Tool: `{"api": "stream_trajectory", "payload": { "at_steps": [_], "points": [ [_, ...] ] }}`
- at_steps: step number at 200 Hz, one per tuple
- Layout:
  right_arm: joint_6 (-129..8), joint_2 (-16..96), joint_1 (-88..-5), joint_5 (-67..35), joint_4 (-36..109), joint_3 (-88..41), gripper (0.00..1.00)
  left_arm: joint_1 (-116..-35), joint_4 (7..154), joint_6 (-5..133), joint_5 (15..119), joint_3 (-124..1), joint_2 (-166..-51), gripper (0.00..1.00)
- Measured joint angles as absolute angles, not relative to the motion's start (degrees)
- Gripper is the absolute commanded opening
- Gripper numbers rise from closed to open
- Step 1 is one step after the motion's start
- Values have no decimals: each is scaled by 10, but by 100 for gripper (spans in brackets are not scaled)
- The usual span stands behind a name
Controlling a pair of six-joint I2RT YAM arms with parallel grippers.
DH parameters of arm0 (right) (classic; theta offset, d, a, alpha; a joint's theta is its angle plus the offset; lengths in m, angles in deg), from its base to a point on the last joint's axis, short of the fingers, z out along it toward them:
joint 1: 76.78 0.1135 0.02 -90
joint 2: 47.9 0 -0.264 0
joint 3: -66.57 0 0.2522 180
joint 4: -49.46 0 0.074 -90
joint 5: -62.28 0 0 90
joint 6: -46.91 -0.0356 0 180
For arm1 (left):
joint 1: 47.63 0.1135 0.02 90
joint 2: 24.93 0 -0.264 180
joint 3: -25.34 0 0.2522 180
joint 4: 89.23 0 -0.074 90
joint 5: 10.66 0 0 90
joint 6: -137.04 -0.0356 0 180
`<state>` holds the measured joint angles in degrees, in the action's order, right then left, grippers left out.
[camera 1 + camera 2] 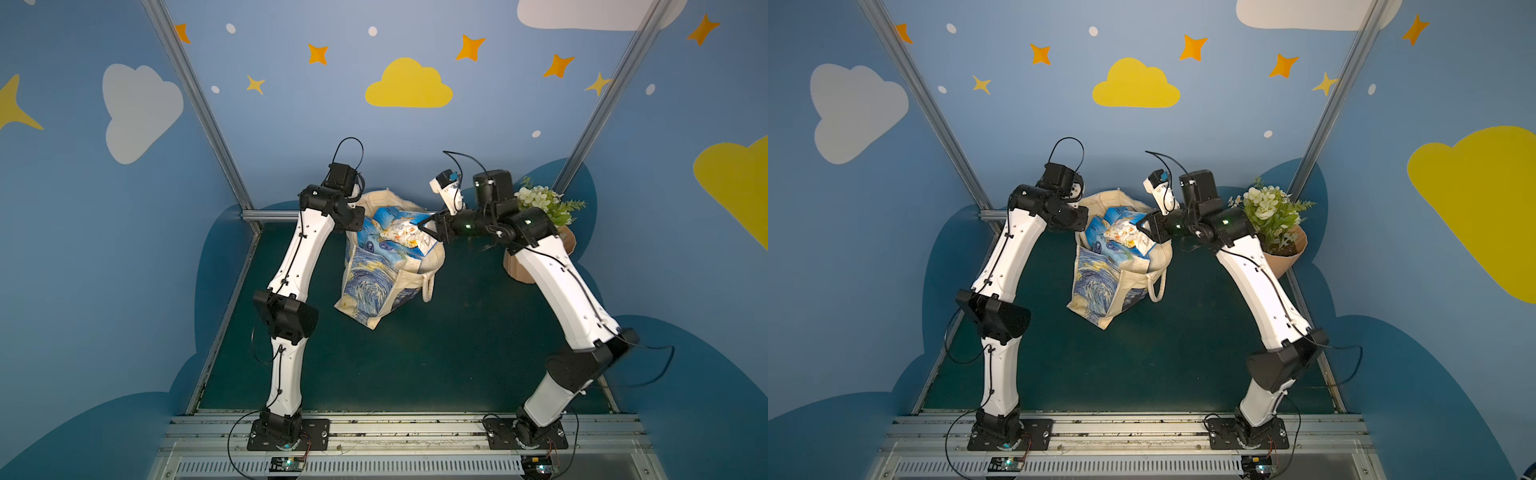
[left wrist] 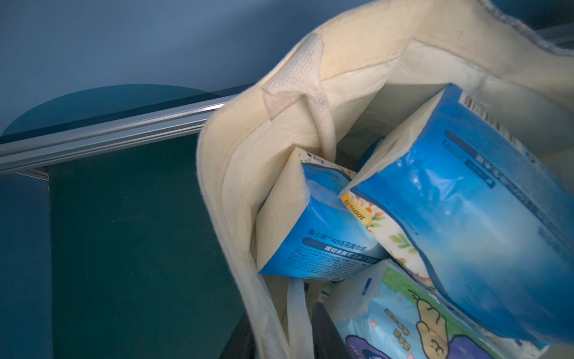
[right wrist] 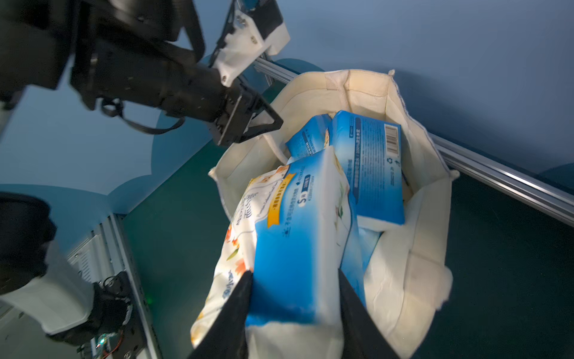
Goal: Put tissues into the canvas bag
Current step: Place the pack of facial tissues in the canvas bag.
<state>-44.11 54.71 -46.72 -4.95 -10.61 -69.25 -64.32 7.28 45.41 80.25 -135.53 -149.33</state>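
The right end effector (image 3: 294,273) grips a tissue pack (image 3: 295,223), whose long axis points away from it into the canvas bag (image 3: 419,248). The left end effector (image 2: 282,329) pinches the bag's rim.

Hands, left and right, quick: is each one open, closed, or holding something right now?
Left hand: closed on the rim of the canvas bag.
Right hand: closed on a tissue pack at the bag's mouth.

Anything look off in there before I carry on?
The canvas bag looks crammed: tissue packs heap at its rim, tilted every way. One handle hangs inside between them. The right pincer grips the top pack at the mouth.
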Motion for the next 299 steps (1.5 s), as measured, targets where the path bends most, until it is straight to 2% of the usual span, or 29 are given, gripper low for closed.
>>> {"api": "stream_trajectory", "payload": {
  "at_steps": [42,78,98,145,184,233,281,299],
  "points": [
    [-446,697,-467,-25,-83,-849,39,-643,74,454,800,-1356,-1493,29],
    [-442,750,-453,-13,-90,-907,39,-643,70,454,803,-1365,-1494,29],
    [-421,748,-433,-34,-109,-894,40,-641,64,454,814,-1375,-1495,28],
    [-382,700,-398,-83,-118,-761,41,-640,65,454,818,-1383,-1495,23],
    [-361,692,-395,-87,-134,-757,41,-642,65,454,818,-1383,-1495,23],
    [-321,665,-375,-137,-190,-733,41,-642,64,454,829,-1383,-1495,26],
    [-297,640,-371,-132,-271,-721,41,-641,65,456,832,-1383,-1495,26],
    [-293,644,-368,-133,-293,-733,45,-641,65,457,833,-1383,-1495,26]
  ]
}}
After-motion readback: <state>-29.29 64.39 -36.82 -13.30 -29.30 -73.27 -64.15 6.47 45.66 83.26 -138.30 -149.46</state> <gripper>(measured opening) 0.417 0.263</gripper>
